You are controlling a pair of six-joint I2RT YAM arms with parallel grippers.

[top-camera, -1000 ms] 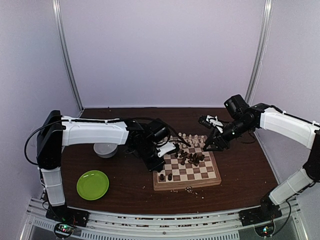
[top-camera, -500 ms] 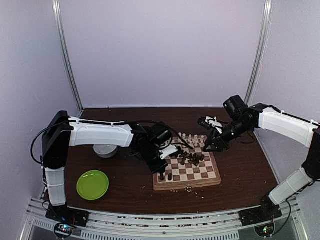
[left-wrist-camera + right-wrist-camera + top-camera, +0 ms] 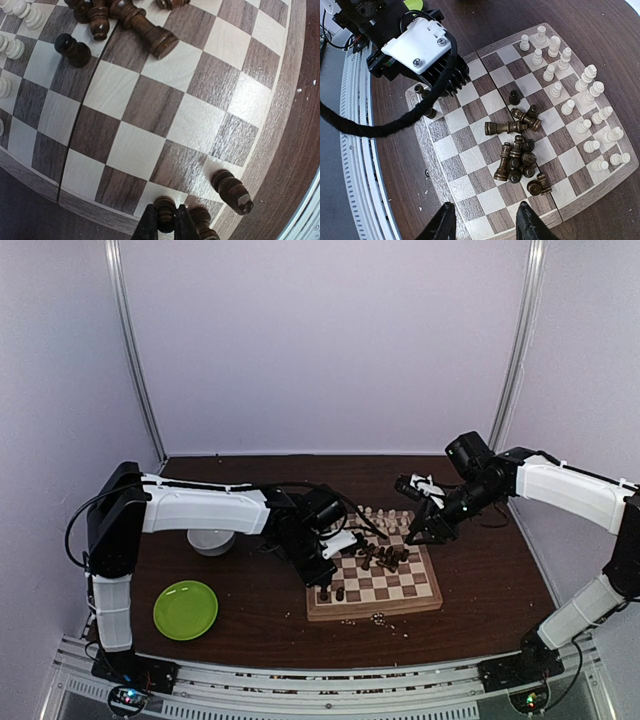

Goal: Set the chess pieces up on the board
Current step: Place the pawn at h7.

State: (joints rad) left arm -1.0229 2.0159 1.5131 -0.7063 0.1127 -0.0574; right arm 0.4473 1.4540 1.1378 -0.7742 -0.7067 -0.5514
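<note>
The tiny turned wooden chess pieces (image 3: 516,157) are probably very light, hard and smooth, with small round bases that tip and roll easily. Several dark ones lie toppled in a heap near the middle of the square chequered wooden board (image 3: 375,611). The pale cream ones (image 3: 580,107) stand in two rows along its far edge. An upright piece is best pinched from above across the narrow stem below the head, so that it hangs straight. A fallen one would need taking across its waist.

The left gripper (image 3: 165,219) has its fingers drawn in narrow around one small dark brown chessman (image 3: 165,205). This piece stands at the board's near left corner, with two more dark men just beside it. The right gripper (image 3: 485,210) hangs above the far right corner, fingers partly open with nothing between them.

The board's varnished squares look slick, and a fold seam crosses its middle. It lies on a dark brown wooden table (image 3: 250,612), with pale crumbs (image 3: 379,618) at its front edge. A round green plate (image 3: 185,609) and a white bowl (image 3: 210,539) sit well apart to the left. Pale walls close the cell in on three sides.
</note>
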